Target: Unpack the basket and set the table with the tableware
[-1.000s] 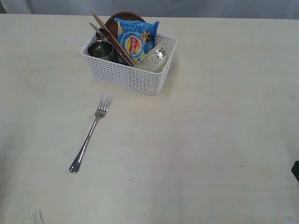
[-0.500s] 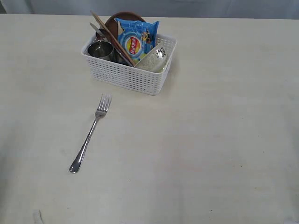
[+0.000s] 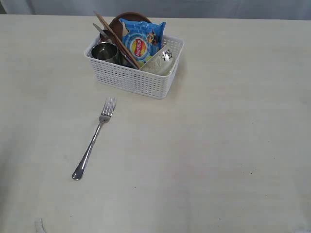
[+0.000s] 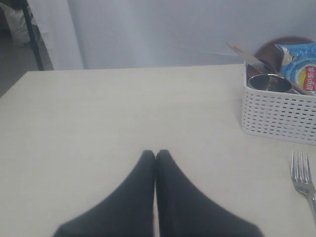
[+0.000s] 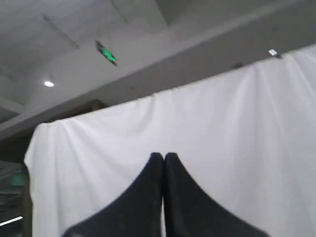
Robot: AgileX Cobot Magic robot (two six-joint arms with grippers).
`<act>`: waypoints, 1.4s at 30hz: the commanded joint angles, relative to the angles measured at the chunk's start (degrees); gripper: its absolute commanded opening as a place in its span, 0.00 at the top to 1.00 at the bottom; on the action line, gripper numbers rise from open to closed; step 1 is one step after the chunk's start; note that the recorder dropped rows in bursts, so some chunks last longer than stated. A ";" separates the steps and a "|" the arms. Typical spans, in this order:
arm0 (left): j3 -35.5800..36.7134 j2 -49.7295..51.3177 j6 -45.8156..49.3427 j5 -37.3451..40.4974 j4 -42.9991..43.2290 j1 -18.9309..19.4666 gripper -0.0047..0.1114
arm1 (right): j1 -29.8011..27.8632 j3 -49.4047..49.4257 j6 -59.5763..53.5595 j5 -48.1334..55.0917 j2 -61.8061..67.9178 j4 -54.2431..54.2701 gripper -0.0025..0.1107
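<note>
Your black right gripper (image 5: 163,157) is pulling clear of the right edge of the pale cream table (image 3: 218,145), it and your left gripper (image 4: 155,154) both pinched together empty; with the steel fork (image 3: 94,138) lying out, you're likely opening next over the white perforated plastic basket (image 3: 133,80) near the far edge.

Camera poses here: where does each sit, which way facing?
Exterior: above the table, looking down on basket and fork; no robot part shows.
Left wrist: low over the table, facing the basket; shut left hand in the foreground.
Right wrist: tilted upward at a white curtain and ceiling; shut right hand shows.
Shared: exterior and left wrist both see basket and fork.
</note>
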 commanded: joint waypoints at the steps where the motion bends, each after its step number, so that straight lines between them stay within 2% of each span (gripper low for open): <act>1: 0.20 -0.16 -0.19 -0.03 -0.43 0.11 0.96 | 0.13 -10.49 -10.34 18.29 4.27 8.21 0.98; 4: 0.20 -0.16 -0.19 -0.03 -0.43 0.11 0.96 | 0.13 -18.11 -11.89 23.85 12.58 8.21 0.98; 11: 0.20 -0.16 0.03 -0.03 -0.43 0.11 0.96 | 0.65 -38.21 -14.55 48.55 37.25 8.35 0.97; 13: 0.20 -0.16 -0.15 -0.03 -0.43 0.11 0.96 | 2.11 -44.10 -18.05 53.52 44.63 9.29 0.89; 18: 0.20 -0.16 -0.15 -0.03 -0.43 0.11 0.96 | 8.33 -59.33 -24.72 68.43 62.52 11.47 0.63; 21: 0.20 -0.16 -0.15 -0.03 -0.43 0.11 0.96 | 12.52 -67.87 -25.58 75.52 72.95 11.47 0.64; 29: 0.20 -0.16 -0.15 -0.03 -0.43 0.11 0.96 | 21.60 -86.59 -30.39 78.23 98.46 16.06 0.68; 38: 0.20 -0.16 -0.15 -0.03 -0.43 0.11 0.96 | 26.22 -102.92 -43.55 76.72 120.01 28.37 0.68; 42: 0.20 -0.16 -0.15 -0.03 -0.43 0.11 0.96 | 27.61 -109.07 -45.77 76.61 126.27 29.48 0.68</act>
